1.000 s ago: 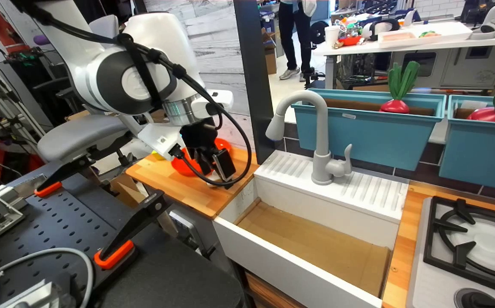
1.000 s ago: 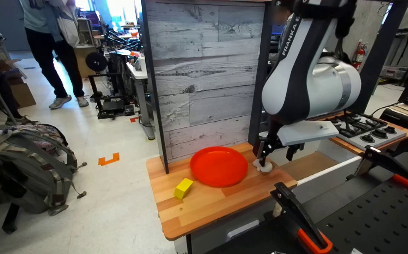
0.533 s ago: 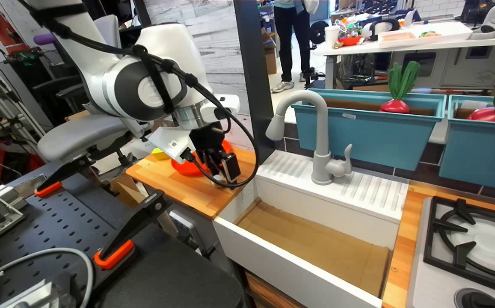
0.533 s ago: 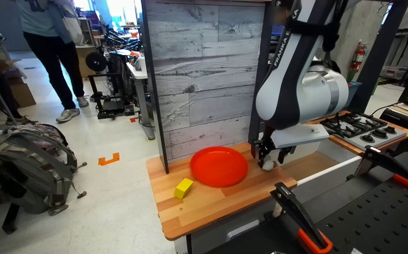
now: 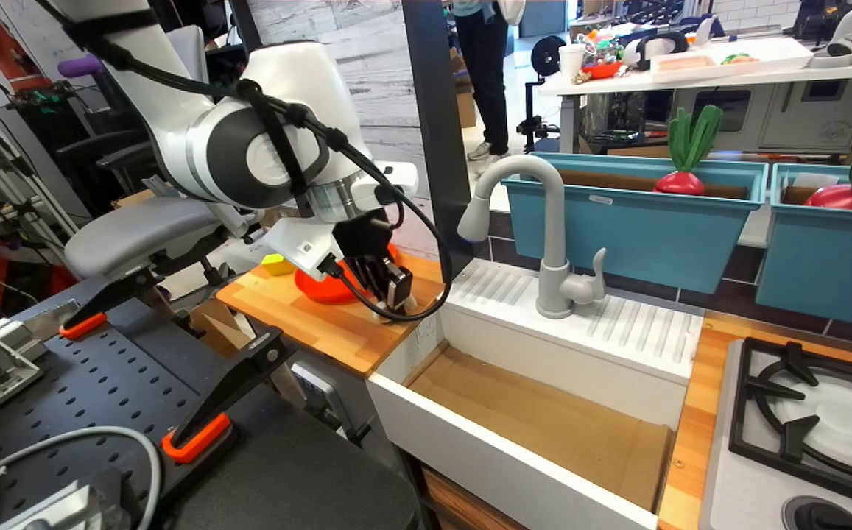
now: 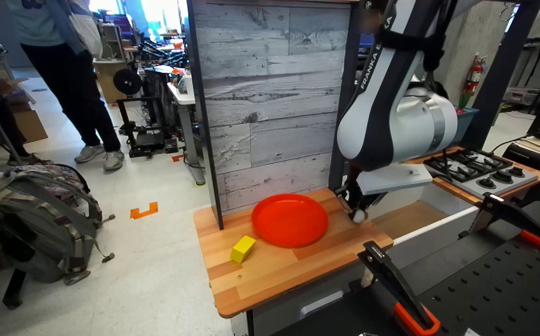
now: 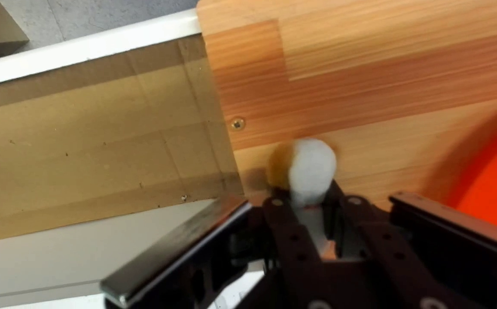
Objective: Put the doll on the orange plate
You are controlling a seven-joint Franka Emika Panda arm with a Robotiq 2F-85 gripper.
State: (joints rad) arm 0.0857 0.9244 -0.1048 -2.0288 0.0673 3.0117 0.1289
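The doll (image 7: 312,167), pale white with a tan-brown part on one side, sits at the wooden counter near the sink edge. My gripper (image 6: 355,216) reaches down to it with its fingers drawn together on both sides of its body; it is shut on the doll. In the exterior views only a pale bit of the doll (image 6: 359,216) shows below the fingers. Whether it still touches the wood I cannot tell. The orange plate (image 6: 290,220) lies flat on the same counter beside the gripper, with nothing on it. In the wrist view its edge (image 7: 495,180) enters at the right.
A yellow block (image 6: 242,248) stands on the counter past the plate. The sink (image 5: 536,412) with its grey faucet (image 5: 554,243) borders the counter on the gripper's side. A wood-patterned wall panel (image 6: 274,112) rises behind the plate. A black clamp (image 6: 391,275) sticks up near the front.
The gripper's fingers have gone from wide open to closed around the doll. The arm has shifted a little toward the sink, and the doll has moved slightly. A person in the background has walked.
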